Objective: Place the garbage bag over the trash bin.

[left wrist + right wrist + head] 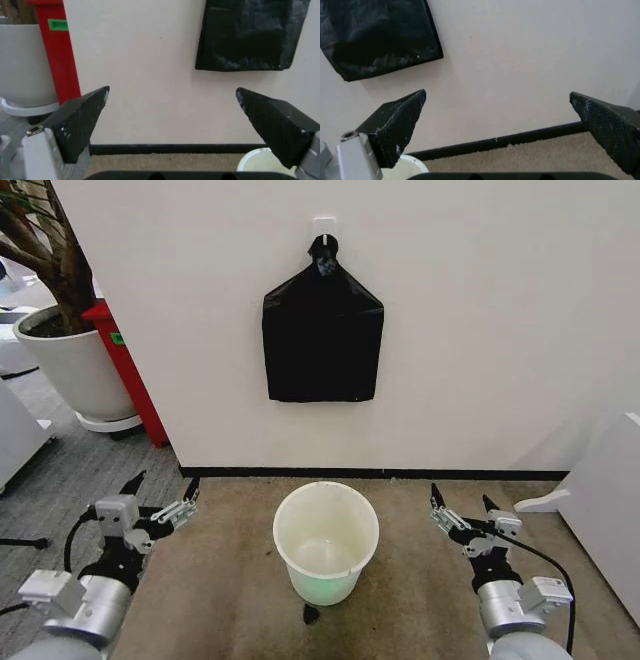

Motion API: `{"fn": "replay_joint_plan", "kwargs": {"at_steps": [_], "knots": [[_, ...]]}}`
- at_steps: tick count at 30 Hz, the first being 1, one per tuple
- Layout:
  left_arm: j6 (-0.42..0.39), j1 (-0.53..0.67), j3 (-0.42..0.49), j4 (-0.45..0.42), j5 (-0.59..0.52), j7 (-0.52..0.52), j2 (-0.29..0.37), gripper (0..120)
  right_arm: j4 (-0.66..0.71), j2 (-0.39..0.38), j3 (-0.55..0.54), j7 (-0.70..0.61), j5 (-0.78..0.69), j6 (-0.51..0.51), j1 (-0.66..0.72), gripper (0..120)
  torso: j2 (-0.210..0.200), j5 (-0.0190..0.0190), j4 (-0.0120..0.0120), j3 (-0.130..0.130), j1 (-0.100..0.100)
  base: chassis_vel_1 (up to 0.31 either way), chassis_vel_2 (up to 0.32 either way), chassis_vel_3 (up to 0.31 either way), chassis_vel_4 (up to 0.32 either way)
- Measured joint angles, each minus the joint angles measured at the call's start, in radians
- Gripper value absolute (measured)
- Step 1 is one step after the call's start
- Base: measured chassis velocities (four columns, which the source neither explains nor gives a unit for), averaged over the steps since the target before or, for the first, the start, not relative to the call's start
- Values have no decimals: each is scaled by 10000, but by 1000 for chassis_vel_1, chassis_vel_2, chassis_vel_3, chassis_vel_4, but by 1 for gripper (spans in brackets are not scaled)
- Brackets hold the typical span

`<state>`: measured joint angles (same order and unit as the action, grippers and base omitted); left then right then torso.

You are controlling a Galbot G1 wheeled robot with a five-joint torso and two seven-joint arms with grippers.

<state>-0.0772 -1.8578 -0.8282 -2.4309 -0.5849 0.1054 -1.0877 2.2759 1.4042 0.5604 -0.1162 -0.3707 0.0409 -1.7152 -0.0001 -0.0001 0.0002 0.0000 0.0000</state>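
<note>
The trash bin (326,542) stands upright on the floor (400,620) between my 2 grippers, close to the wall (480,310). The garbage bag (322,340) hangs flat on a wall hook (323,225), directly above the bin and well apart from it. My left gripper (163,488) and right gripper (462,502) hover on either side of the bin, jaws apart and holding nothing.

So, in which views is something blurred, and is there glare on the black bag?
Head view: all sharp, black bag matte, trash bin evenly lit. Left wrist view: near fingers soft, bag shows pale sheen. Right wrist view: fingers soft, bag glossy.
</note>
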Motion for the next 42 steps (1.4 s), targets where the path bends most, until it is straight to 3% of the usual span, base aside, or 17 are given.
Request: {"fn": "replay_joint_plan", "kwargs": {"at_steps": [8, 15, 19, 21, 25, 28, 31, 35, 42], "knots": [[-200, 645, -140, 110, -289, 239, 921, 100, 5, -27, 17, 13, -21, -13, 51, 100, 1, 0, -6, 0, 0, 0, 0, 0, 0], [99, 295, -145, 266, -43, 149, 614, 100, 24, -652, 21, -153, -917, 339, 802, 100, 1, -1, -4, 0, 0, 0, 0, 0, 0], [246, 233, -114, 262, -11, 202, 593, 100, -174, -1704, -410, -1016, -3750, 688, 2742, 100, 1, 0, -3, 0, 0, 0, 0, 0, 0], [362, 186, -84, 215, -5, 328, 597, 100, -654, -2320, -1038, -1839, -6095, 683, 4439, 100, 1, 3, -1, 2, 0, 0, 0, 0, 0], [646, -55, -143, 106, -60, 373, 629, 100, -1145, -2530, -1917, -2689, -8207, 536, 6372, 100, 1, 2, 2, 3, 1, 0, 0, 0, 0], [948, -340, -270, 17, -222, 361, 704, 100, -1708, -2105, -2960, -3377, -10227, 219, 8340, 100, 0, 0, -1, 3, 0, 0, 0, 0, 0], [1040, -464, -324, -42, -284, 337, 766, 100, -1967, -1723, -3361, -3589, -10781, 43, 9223, 100, 1, -1, 0, 2, 0, 0, 0, 0, 0], [1065, -676, -392, -105, -302, 204, 854, 100, -2857, -439, -4050, -3789, -11340, -229, 10936, 100, 0, -2, 1, 3, 1, 0, 0, 0, 0], [1027, -739, -339, -125, -235, 48, 754, 100, -4201, 950, -4247, -4148, -11769, -296, 12440, 100, 0, -6, 0, 0, 0, 0, 0, 0, 0]]}}
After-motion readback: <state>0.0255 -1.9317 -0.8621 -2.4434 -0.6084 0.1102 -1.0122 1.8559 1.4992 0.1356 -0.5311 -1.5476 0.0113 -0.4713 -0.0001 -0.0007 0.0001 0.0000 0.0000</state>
